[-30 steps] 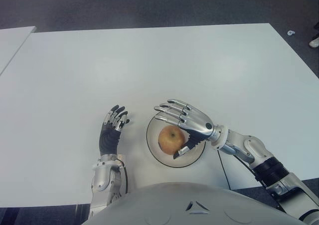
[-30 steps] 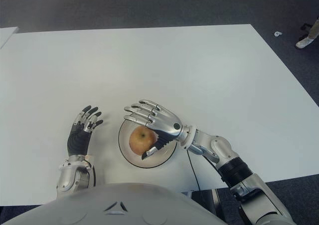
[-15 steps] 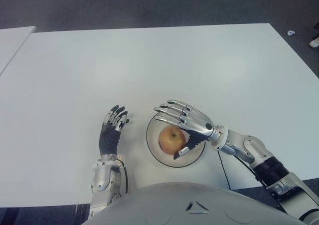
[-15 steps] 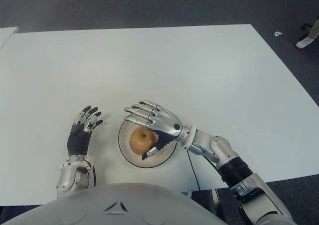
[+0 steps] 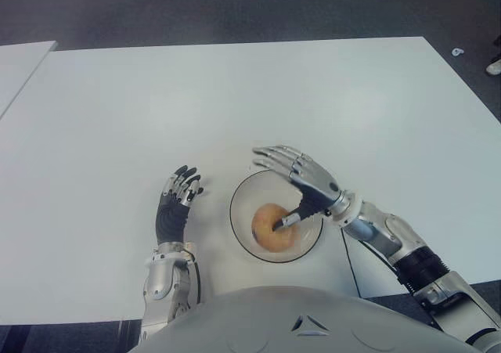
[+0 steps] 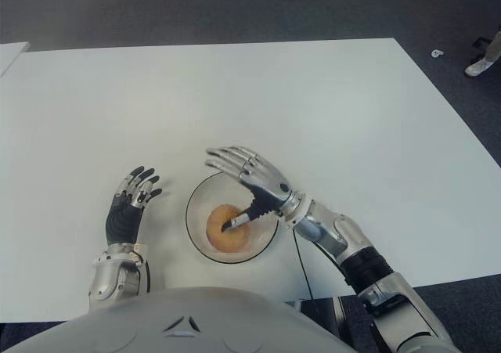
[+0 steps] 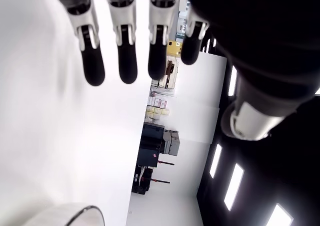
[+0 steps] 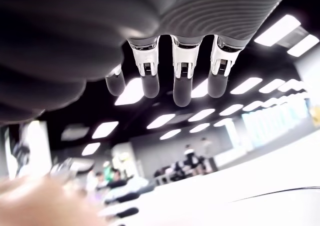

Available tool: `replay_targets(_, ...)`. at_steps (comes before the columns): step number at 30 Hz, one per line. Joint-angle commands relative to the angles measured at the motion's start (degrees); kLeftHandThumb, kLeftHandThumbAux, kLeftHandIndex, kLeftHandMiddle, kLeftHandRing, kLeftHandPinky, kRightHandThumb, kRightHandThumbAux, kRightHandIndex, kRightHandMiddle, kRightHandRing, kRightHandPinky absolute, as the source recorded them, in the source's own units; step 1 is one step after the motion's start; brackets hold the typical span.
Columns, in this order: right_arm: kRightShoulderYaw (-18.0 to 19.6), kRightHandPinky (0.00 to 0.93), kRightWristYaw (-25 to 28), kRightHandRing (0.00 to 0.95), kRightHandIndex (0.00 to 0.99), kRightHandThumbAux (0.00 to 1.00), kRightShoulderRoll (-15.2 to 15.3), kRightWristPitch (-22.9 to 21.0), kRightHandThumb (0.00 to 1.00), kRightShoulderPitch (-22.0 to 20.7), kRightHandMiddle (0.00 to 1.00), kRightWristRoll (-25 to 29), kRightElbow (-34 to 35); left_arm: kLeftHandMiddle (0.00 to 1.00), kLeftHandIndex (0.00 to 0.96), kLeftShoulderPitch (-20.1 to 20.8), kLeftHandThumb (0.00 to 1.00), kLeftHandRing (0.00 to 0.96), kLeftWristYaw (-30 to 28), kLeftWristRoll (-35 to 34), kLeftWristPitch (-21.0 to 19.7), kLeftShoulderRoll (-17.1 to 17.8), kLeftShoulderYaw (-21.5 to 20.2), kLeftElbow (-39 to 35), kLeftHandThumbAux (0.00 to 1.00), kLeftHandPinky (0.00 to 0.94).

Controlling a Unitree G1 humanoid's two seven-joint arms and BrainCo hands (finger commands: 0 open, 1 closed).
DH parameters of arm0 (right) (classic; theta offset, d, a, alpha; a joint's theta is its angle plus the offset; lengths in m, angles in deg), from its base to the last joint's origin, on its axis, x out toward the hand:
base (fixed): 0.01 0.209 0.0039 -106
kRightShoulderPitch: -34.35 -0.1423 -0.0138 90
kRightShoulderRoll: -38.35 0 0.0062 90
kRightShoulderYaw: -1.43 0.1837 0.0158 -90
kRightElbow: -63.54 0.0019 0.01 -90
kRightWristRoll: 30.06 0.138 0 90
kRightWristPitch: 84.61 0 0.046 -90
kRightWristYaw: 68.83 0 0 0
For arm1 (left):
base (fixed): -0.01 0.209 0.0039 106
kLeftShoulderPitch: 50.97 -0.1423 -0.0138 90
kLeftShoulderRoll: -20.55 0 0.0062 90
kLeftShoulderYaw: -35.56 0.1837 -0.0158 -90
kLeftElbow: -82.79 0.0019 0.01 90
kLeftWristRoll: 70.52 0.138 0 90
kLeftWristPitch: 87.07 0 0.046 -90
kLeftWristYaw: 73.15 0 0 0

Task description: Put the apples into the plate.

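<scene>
Your apple (image 5: 272, 227) lies in the plate (image 5: 244, 193), toward its near side, and nothing is gripping it. The right hand (image 5: 301, 182) hangs over the plate's far right part with its fingers (image 5: 275, 156) spread and extended past the far rim; only the thumb (image 5: 288, 218) reaches down over the fruit, and you cannot tell from the eye views whether its tip touches the skin or just hovers above it.

That thumb is your main risk. If you pull the hand away sideways or toward the body while it is in contact, it can drag or roll the apple against the near rim, and the plate looks shallow enough that the fruit could ride over it onto the table (image 5: 235, 102). A low retreat could also catch the rim and shift the plate. Lifting straight up first looks like the safer choice.

The left hand (image 5: 174, 204) shows just left of the plate, fingers straight and slightly apart, holding nothing.

Compared with a second ago, the right hand, already open then, has shifted and turned: the thumb that was beside the apple is now over it, and the apple sits a little nearer the robot and looks blurred, as if it is just settling. The left hand and plate have not moved.
</scene>
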Motion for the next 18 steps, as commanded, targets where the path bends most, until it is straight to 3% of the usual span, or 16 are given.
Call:
replay_targets(1, 4.08, 0.13, 10.2, 0.051, 0.003, 0.365, -0.98, -3.0, 0.137, 1.12, 0.039, 19.13, -1.43, 0.226, 0.198, -0.14, 0.415, 0.256, -0.3, 0.31, 0.49, -0.06, -0.06, 1.01, 0.61, 0.313)
replay_targets(3, 5.8, 0.142, 12.97, 0.08, 0.03, 0.396, -1.27, -5.17, 0.174, 2.03, 0.076, 25.5, -0.25, 0.225, 0.209, -0.17, 0.405, 0.255, -0.46, 0.42, 1.21, 0.02, -0.13, 1.46, 0.609, 0.306)
replay_targets(4, 7.83, 0.143, 15.06, 0.085, 0.034, 0.4, -2.1, -6.89, 0.179, 2.55, 0.081, 32.31, -1.41, 0.224, 0.21, -0.22, 0.403, 0.255, -0.38, 0.5, 0.87, 0.17, -0.23, 1.26, 0.609, 0.305)
replay_targets(6, 10.09, 0.171, 17.47, 0.116, 0.069, 0.464, -3.22, -8.68, 0.233, 3.0, 0.12, 39.5, -3.03, 0.223, 0.215, -0.22, 0.392, 0.254, -0.31, 0.49, 0.28, 0.4, -0.43, 0.94, 0.604, 0.305)
replay_targets(7, 11.95, 0.193, 19.1, 0.136, 0.083, 0.49, -4.88, -13.57, 0.253, 3.98, 0.14, 46.5, -1.25, 0.223, 0.215, -0.1, 0.389, 0.254, -0.26, 0.46, -0.1, 0.49, -0.51, 0.82, 0.602, 0.307)
replay_targets(10, 15.4, 0.236, 21.38, 0.173, 0.105, 0.531, -7.91, -21.84, 0.283, 6.23, 0.174, 58.35, 1.92, 0.225, 0.214, 0.19, 0.387, 0.256, -0.21, 0.4, -0.54, 0.6, -0.67, 0.73, 0.598, 0.312)
replay_targets(13, 17.55, 0.279, 22.16, 0.229, 0.143, 0.565, -9.33, -24.33, 0.313, 7.64, 0.229, 63.41, 2.09, 0.228, 0.221, 0.34, 0.397, 0.257, -0.25, 0.36, -0.65, 0.66, -0.84, 0.72, 0.604, 0.313)
replay_targets(18, 20.47, 0.287, 22.94, 0.263, 0.178, 0.577, -9.97, -25.59, 0.325, 13.66, 0.262, 68.6, 3.26, 0.233, 0.231, 1.2, 0.411, 0.262, -0.66, -0.6, -0.48, 0.83, -1.91, 1.38, 0.608, 0.321)
